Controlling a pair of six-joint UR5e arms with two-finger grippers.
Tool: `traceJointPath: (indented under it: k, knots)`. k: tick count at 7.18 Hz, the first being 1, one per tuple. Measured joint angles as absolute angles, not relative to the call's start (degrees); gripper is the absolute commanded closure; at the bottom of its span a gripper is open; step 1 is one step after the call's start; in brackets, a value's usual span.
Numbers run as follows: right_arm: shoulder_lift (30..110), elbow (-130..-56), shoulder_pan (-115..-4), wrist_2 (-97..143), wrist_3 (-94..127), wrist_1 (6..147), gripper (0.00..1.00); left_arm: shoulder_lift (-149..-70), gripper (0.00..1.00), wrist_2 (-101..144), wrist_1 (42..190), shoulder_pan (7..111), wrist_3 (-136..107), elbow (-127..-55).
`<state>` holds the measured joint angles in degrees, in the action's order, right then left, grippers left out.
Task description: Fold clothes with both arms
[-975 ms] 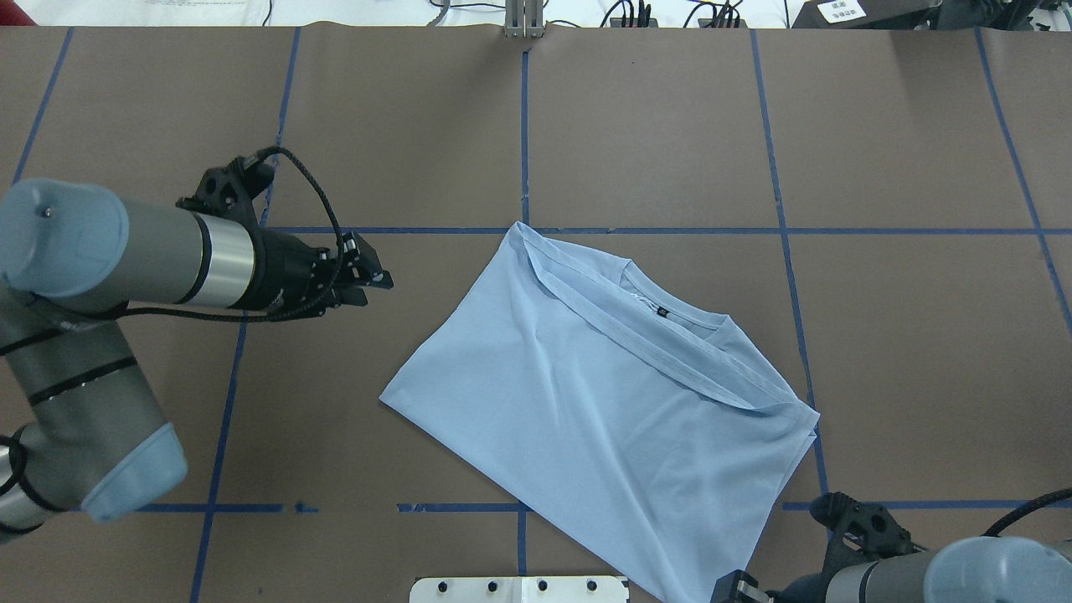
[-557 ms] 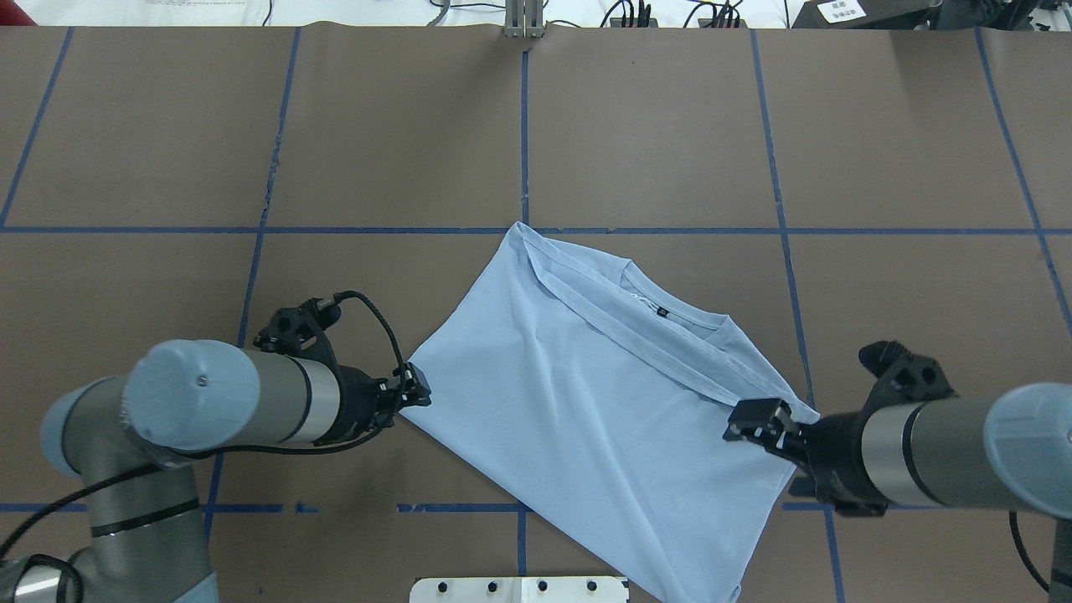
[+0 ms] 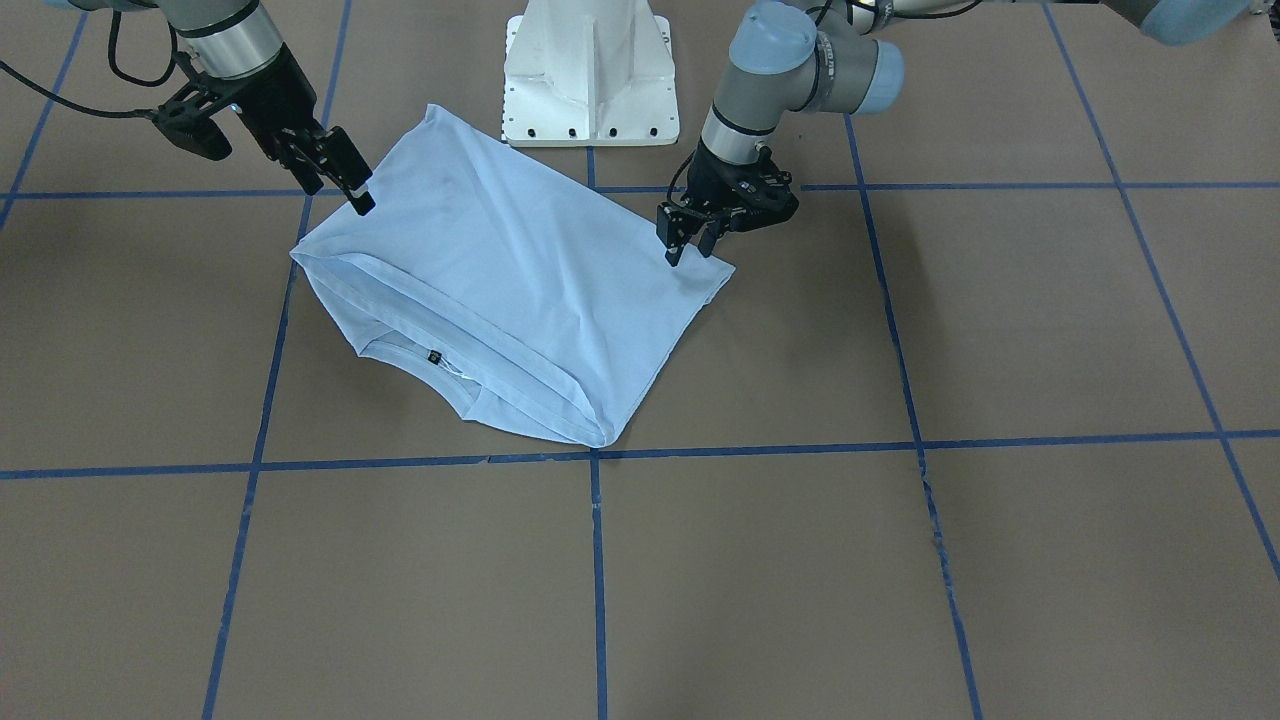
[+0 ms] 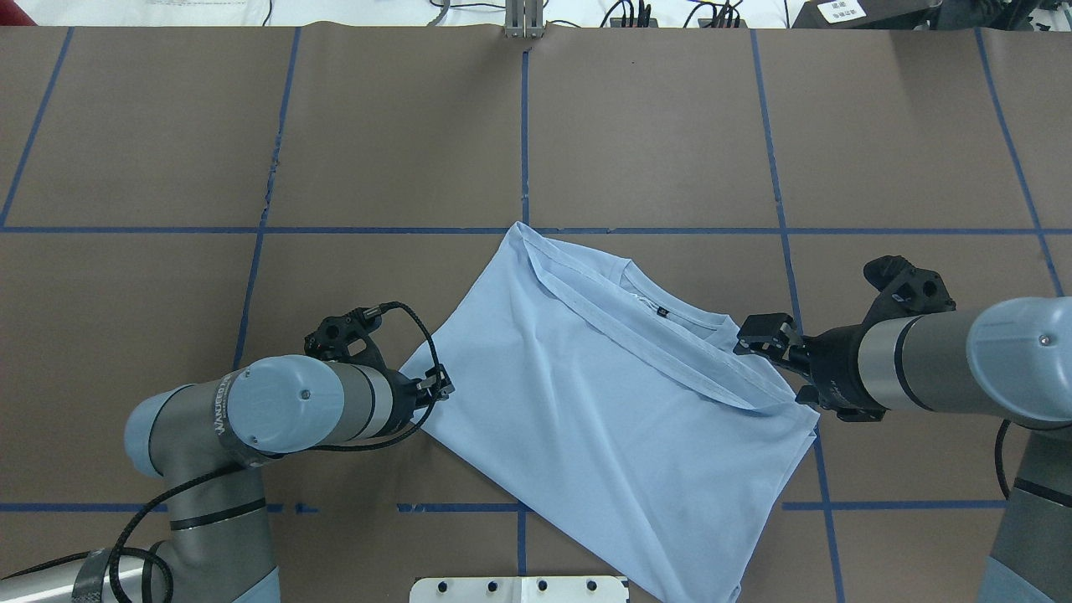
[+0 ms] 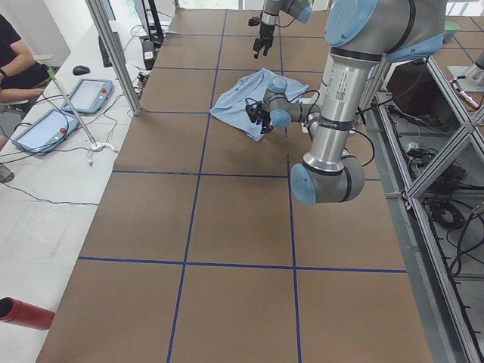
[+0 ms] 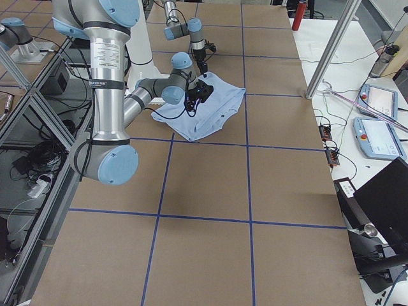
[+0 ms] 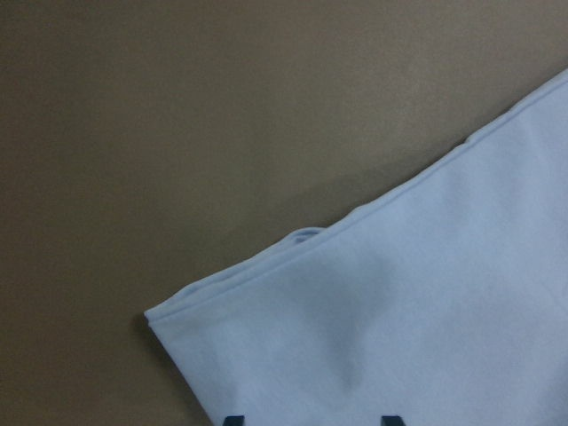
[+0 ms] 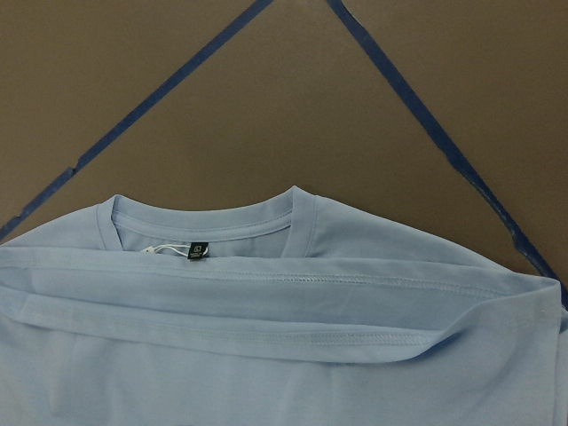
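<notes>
Jaws spread, left gripper (image 4: 439, 389) and right gripper (image 4: 747, 337) may pinch just one shirt (image 4: 586, 402) layer, skewing the fold.

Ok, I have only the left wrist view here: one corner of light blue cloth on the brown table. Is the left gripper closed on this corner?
Observer: No. In the front-facing view the left gripper stands open right at that corner of the T-shirt.
Operator: And where is the right gripper?
Observer: The right gripper is at the opposite side of the shirt, by the edge next to the collar. It also looks open.
Operator: Does the shirt lie straight on the table?
Observer: No. Overhead it lies skewed to the blue tape lines, and one corner ends beside the white base plate.
</notes>
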<state>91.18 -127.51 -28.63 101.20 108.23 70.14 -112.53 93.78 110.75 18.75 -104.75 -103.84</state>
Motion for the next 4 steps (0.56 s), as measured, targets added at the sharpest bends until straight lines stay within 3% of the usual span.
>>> traceJointPath:
  k: [2,3,4]
  knots:
    - [91.00,-127.16,-28.70,101.09,108.12,70.14,0.00,-112.26,0.41,93.76,106.59,19.08,-104.61,-103.92]
    - [90.98,-127.12,-28.69,101.03,108.11,70.14,0.00,-112.16,0.52,93.81,105.98,19.10,-104.60,-103.88]
    - [90.97,-127.10,-28.67,101.00,108.11,70.14,0.00,-112.17,0.94,93.89,105.73,19.10,-104.63,-103.95]
